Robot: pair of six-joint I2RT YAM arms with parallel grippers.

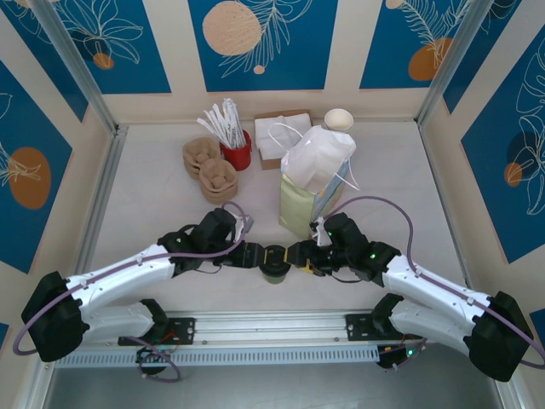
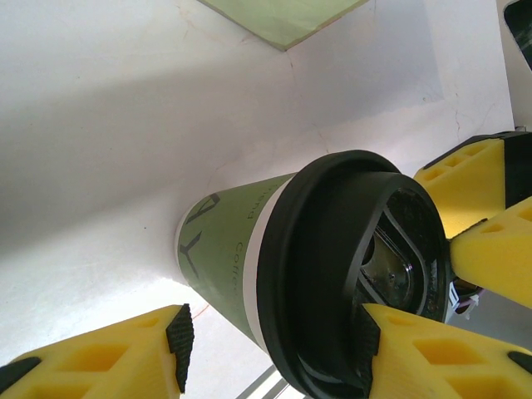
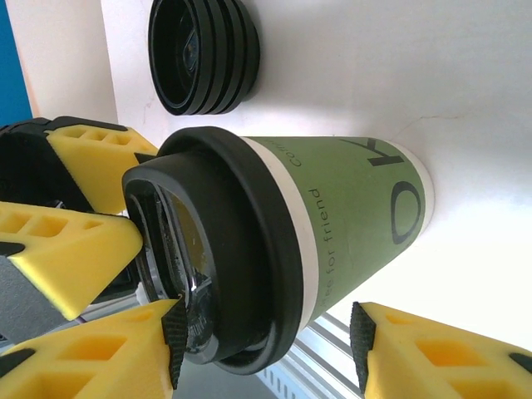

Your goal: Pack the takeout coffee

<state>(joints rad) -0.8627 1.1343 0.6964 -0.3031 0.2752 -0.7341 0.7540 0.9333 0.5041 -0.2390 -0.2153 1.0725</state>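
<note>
1. A white table (image 1: 145, 204) sits boxed in by cream walls with blue leaf-print panels (image 1: 264, 38).
2. The takeout coffee (image 1: 274, 271), a small green paper cup with a round black plastic lid, stands upright near the front centre of the table, near a pale green paper bag (image 1: 300, 209).
3. From above, the left gripper (image 1: 258, 254) and the right gripper (image 1: 300, 254) meet almost tip to tip over the lid.
4. The left wrist view shows the left gripper's yellow fingers (image 2: 100, 366) apart. One pad is at the lid's rim and the other stands clear of the cup, so it is not clamped.
5. The right wrist view shows the same of the right gripper's fingers (image 3: 440, 357). It also brings in a nested stack of black lids (image 3: 204, 54) on the table, with about four rims.
6. Up close, "for friend" can be read, and part of "Coffee". The large dark letters cannot be read whole.
7. The top view gives the back row:
   - two brown pulp carriers (image 1: 210, 168)
   - one red cup of white wrapped straws (image 1: 236, 146)
   - one pile of white napkins (image 1: 279, 135)
   - one open cream cup (image 1: 338, 119)
   - the white inside of the pale green paper bag (image 1: 319, 158)
</note>
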